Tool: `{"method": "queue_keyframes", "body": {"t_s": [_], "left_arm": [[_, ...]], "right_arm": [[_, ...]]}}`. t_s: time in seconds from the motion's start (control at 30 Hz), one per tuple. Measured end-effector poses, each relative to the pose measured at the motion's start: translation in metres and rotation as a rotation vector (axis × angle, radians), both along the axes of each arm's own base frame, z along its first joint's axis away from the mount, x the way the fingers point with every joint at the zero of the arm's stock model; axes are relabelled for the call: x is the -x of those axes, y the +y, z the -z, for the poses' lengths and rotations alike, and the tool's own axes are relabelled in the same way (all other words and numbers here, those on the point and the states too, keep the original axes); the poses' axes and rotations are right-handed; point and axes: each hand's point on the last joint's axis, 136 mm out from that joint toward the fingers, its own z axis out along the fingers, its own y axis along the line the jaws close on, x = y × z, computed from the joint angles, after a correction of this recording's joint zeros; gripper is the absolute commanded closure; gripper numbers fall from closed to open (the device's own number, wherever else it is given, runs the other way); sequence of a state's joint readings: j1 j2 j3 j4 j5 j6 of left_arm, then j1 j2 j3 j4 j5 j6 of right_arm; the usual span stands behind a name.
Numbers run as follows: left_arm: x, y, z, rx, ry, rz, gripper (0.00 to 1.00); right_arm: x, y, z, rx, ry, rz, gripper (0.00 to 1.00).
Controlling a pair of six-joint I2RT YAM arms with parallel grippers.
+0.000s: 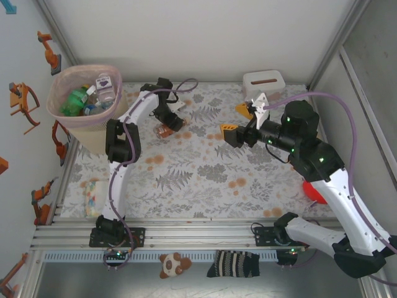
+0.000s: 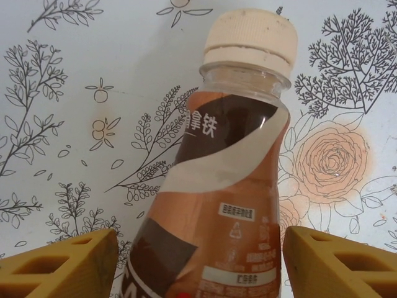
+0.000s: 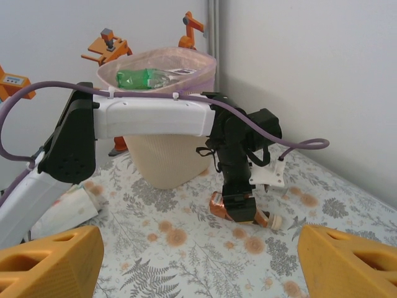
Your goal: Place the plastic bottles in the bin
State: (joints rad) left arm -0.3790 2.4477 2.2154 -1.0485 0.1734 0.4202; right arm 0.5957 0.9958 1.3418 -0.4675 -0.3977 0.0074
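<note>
- The left gripper [image 2: 201, 237] reached down over a brown bottle [image 2: 232, 167] that lay on its side on the flowered table [image 1: 205, 174], near the foot of the tall pink bin [image 3: 162, 158], with its cream cap [image 2: 251, 34] pointing away from the wrist.
- Its two yellow fingers [image 2: 68, 264] stood on either side of the bottle's body, right up against the label. Whether they were pressing on it could not be told.
- The right gripper [image 1: 236, 120] hung over the middle of the table, well apart from the bottle, with its jaws wide and nothing between them.
- Green and clear bottles [image 1: 93, 96] lay heaped in the bin, close to its rim.
- The step in hand appeared to be the grasp on this bottle.
- Doing it well likely meant squeezing across the wide labelled body, not the neck. The grip had to be firm enough that the smooth, round plastic could not roll or slip out, but not so hard as to crush it.
- The lift would probably need to go straight up and well above the bin's tall rim before swinging across.
- With the pile so high, a release over the middle of the opening looked safest, since a bottle dropped near the edge might roll back out.
</note>
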Motion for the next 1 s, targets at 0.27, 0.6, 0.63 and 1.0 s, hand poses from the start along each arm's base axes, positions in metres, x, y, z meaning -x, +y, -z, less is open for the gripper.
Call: {"method": "queue_keyframes", "body": {"t_s": [0.27,0.6,0.63,1.0], "left_arm": [[0.002,0.001,0.004,-0.003,0.011,-0.004,0.35],[0.005,0.002,0.011,-0.01,0.03,-0.01,0.41],[0.005,0.002,0.011,-0.01,0.03,-0.011,0.42],[0.008,0.001,0.005,-0.012,0.027,-0.015,0.46]], "right_arm": [[0.003,-0.002,-0.003,-0.006,-0.01,0.001,0.19],[0.004,-0.004,-0.005,-0.01,-0.017,0.004,0.19],[0.004,-0.004,-0.005,-0.01,-0.016,0.004,0.19],[0.005,-0.005,-0.007,-0.012,-0.021,0.007,0.19]]}}
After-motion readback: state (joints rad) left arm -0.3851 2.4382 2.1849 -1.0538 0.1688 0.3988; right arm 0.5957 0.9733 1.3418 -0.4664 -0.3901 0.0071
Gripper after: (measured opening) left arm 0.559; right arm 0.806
